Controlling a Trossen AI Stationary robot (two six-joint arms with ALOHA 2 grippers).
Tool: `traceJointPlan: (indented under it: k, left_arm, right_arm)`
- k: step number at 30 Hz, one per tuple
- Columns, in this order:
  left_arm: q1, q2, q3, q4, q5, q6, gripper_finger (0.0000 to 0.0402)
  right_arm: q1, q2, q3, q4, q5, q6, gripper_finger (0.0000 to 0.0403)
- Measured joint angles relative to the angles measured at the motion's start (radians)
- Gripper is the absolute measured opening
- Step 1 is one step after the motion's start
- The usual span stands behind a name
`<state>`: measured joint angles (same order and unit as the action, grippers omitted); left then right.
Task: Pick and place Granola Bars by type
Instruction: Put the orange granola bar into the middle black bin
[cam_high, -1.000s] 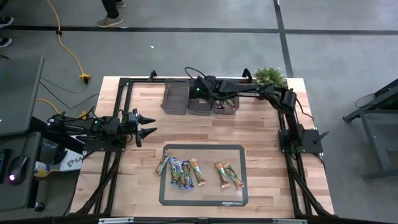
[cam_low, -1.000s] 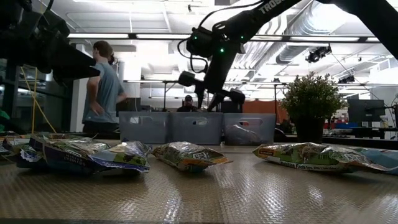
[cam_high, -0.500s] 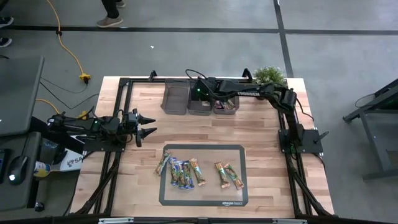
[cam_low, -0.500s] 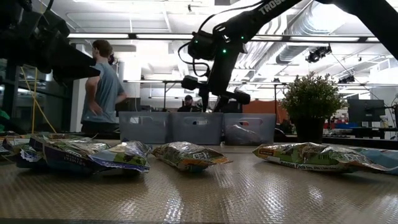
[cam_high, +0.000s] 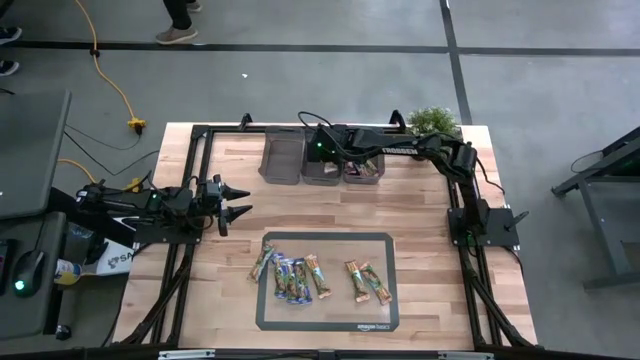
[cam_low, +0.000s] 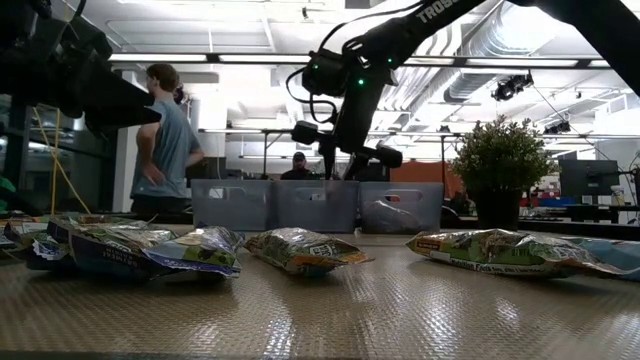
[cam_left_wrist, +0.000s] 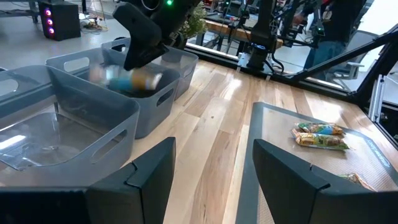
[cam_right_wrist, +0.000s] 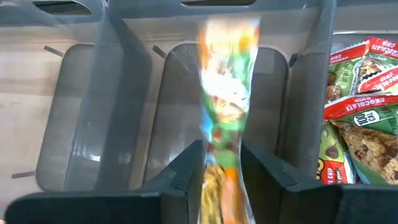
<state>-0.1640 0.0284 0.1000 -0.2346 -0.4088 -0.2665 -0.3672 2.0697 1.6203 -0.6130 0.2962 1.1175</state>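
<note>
Snack bars, sorting half done

Seven bars (cam_high: 318, 277) lie flat on the near mat; red-green ones (cam_right_wrist: 357, 99) are piled in the far right bin (cam_high: 363, 169); one green-orange bar (cam_right_wrist: 226, 93) blurs above the middle bin (cam_high: 323, 167).

Landmark: your wooden table (cam_high: 420, 215), seen from above.
Bins: three dark grey bins (cam_high: 283, 158) stand in a row along the table's far edge.
Plant: a small potted plant (cam_high: 433, 121) sits at its far right corner.
Mat: a dark-framed mat (cam_high: 268, 322) lies near the table's front edge.
Cable: a yellow cable (cam_high: 112, 88) runs on the floor beyond its far left corner.
Person: someone in a grey shirt (cam_low: 165, 145) stands behind the table.
</note>
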Motion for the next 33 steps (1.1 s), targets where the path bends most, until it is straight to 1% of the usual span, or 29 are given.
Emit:
traceJointPlan:
  k: [6,11,16,19,26,29,33]
  left_arm:
    - [0.000,0.000,0.000,0.000,0.000,0.000,0.0211]
    - [0.000,0.000,0.000,0.000,0.000,0.000,0.0211]
    - [0.000,0.000,0.000,0.000,0.000,0.000,0.0211]
    - [0.000,0.000,0.000,0.000,0.000,0.000,0.0211]
    - [0.000,0.000,0.000,0.000,0.000,0.000,0.0211]
    - [0.000,0.000,0.000,0.000,0.000,0.000,0.0211]
    - [0.000,0.000,0.000,0.000,0.000,0.000,0.0211]
  right_arm:
    - [0.000,-0.001,0.000,0.000,0.000,-0.004,0.0117]
    - [0.000,-0.001,0.000,0.006,-0.012,-0.053,0.0119]
    - [0.000,-0.010,0.000,0.076,-0.023,-0.188,0.0119]
    - [0.003,-0.028,0.000,0.157,-0.032,-0.293,0.0119]
    - [0.027,-0.084,0.001,0.335,-0.116,-0.492,0.0119]
    - [0.048,-0.103,0.002,0.402,-0.175,-0.560,0.0119]
    - [0.078,-0.116,0.002,0.467,-0.261,-0.609,0.0119]
